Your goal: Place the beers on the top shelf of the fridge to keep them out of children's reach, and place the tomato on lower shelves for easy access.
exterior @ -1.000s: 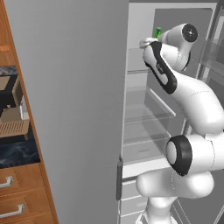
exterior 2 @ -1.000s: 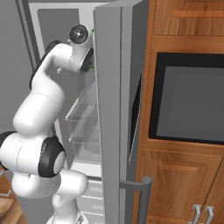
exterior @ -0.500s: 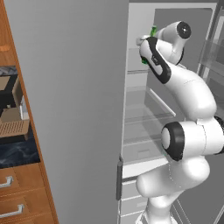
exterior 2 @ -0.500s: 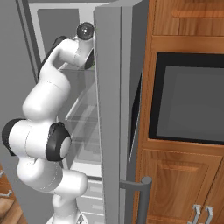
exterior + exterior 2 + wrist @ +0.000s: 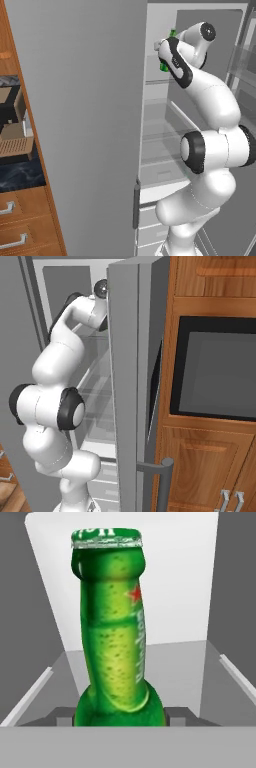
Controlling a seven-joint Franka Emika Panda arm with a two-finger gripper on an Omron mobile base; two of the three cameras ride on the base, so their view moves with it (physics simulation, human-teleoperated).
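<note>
Clamped between the gripper [image 5: 120,718] tips at the bottom of the hand view: green beer bottle [image 5: 116,637], long axis running up the frame, cap at upper centre. Beyond it, bare top shelf [image 5: 185,657] under the neck, then the fridge [image 5: 175,577] back wall. Likely next: lowering upright onto that shelf.

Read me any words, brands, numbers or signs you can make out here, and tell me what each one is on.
Green bottle, neck: a red star with pale lettering running along the neck, reading "Heineken".
Green bottle, cap rim: pale letters, cut off and unreadable.
Nothing else carries readable text.
</note>
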